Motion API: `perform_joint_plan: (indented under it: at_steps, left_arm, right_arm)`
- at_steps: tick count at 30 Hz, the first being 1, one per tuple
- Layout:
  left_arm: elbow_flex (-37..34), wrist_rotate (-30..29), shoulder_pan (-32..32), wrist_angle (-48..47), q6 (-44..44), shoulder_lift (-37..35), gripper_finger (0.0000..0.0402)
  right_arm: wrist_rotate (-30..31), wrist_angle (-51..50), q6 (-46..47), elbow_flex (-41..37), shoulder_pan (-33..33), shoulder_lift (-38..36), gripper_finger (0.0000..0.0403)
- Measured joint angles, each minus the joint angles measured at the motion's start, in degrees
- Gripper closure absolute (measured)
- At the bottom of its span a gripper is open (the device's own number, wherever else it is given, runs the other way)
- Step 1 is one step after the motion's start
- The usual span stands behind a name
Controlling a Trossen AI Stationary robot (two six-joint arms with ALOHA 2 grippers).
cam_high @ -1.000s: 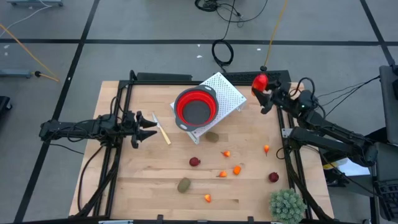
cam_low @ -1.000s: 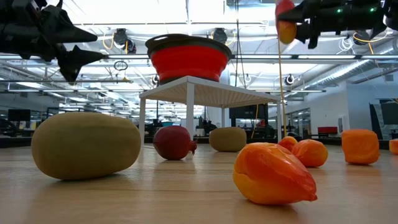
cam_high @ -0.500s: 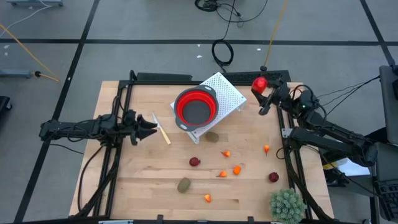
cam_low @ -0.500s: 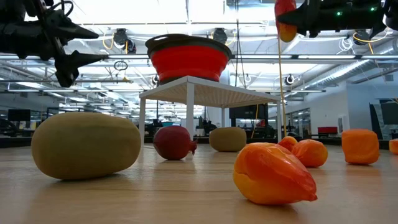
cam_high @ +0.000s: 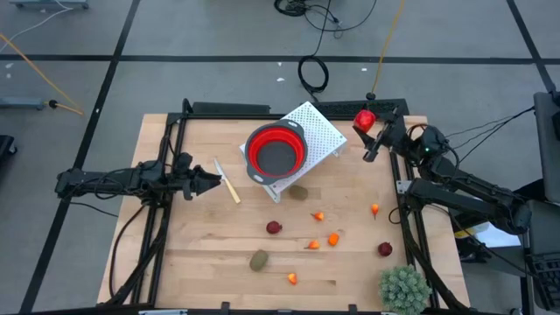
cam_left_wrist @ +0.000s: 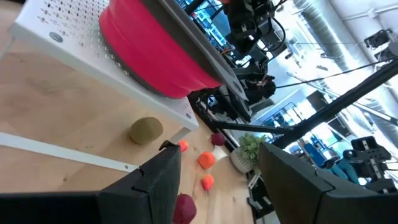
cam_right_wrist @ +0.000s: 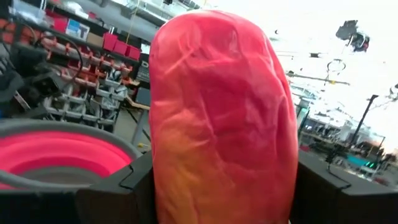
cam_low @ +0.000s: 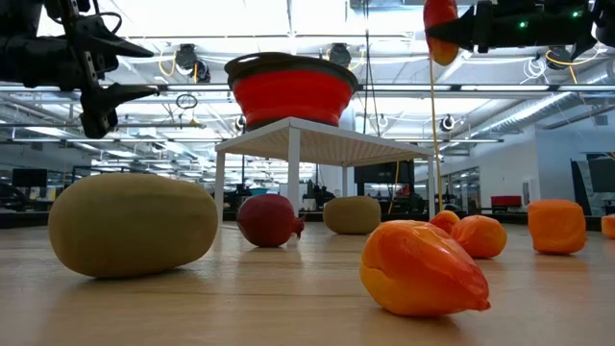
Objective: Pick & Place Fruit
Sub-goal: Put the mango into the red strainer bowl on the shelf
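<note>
Fruit (cam_high: 365, 118), a light, wrinkled red-orange toy piece, sits pinched at its middle in the right hand (cam_high: 371, 125) near the red bowl (cam_high: 276, 150).

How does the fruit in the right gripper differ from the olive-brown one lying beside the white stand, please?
The red-orange fruit is held in the air by the right gripper, above the table's far right corner; the olive-brown fruit lies loose on the table beside the white stand. One is glossy red blending to orange, the other dull and olive. Both are smaller than the red bowl.
</note>
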Motion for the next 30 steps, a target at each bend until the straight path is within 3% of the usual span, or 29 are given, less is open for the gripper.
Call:
perform_joint_plan:
  at_steps: [6, 15, 22, 30]
  left_arm:
    - [0.0, 0.0, 0.0, 0.0, 0.2, 0.0, 0.0188]
    - [0.0, 0.0, 0.0, 0.0, 0.9, 0.0, 0.0188]
    - [0.0, -0.1, 0.0, 0.0, 1.7, 0.0, 0.0188]
    - [0.0, -0.1, 0.0, 0.0, 2.9, 0.0, 0.0188]
  right_arm:
    - [-11.1, 0.2, 10.7, 0.0, 0.0, 0.0, 0.0161]
    - [-25.3, 4.3, 34.3, 0.0, 0.0, 0.0, 0.0161]
    - [-34.0, 18.8, 52.3, 0.0, 0.0, 0.0, 0.0161]
    - [-38.1, 39.2, 68.6, 0.0, 0.0, 0.0, 0.0161]
